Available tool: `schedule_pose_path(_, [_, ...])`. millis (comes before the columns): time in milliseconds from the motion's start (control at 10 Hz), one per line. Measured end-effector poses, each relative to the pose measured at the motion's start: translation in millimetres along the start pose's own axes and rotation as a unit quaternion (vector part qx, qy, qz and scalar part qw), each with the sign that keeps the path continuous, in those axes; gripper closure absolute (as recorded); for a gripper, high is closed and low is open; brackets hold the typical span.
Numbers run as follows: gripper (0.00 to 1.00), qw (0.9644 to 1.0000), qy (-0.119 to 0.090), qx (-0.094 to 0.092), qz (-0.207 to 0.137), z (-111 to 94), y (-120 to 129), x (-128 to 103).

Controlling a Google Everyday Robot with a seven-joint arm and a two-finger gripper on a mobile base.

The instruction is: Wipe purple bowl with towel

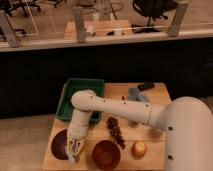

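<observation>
The purple bowl (60,145) is a shallow dark round bowl at the front left of the wooden table (150,92). My gripper (74,150) points down at a slant over the bowl's right edge, at its rim. A pale patch at the fingertips may be the towel, but I cannot tell for sure. The white arm reaches in from the right, bends at an elbow and hides part of the bowl's right side. The reddish-brown bowl (105,153) sits just right of the gripper.
A green tray (75,92) stands behind the purple bowl. A bunch of dark grapes (116,131) lies mid-table. A yellowish round fruit (138,148) sits front right. A grey-blue object (136,94) and a dark object (146,86) lie at the back right.
</observation>
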Motion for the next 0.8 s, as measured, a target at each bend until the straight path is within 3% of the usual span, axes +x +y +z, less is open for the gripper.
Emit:
schedule_pose_path(400, [1.0,0.9994,0.03,0.016,0.01,-24.6,-9.5,33.4])
schedule_pose_path(800, [1.0,0.9994,0.03,0.015,-0.009,-11.8,-50.8,45.7])
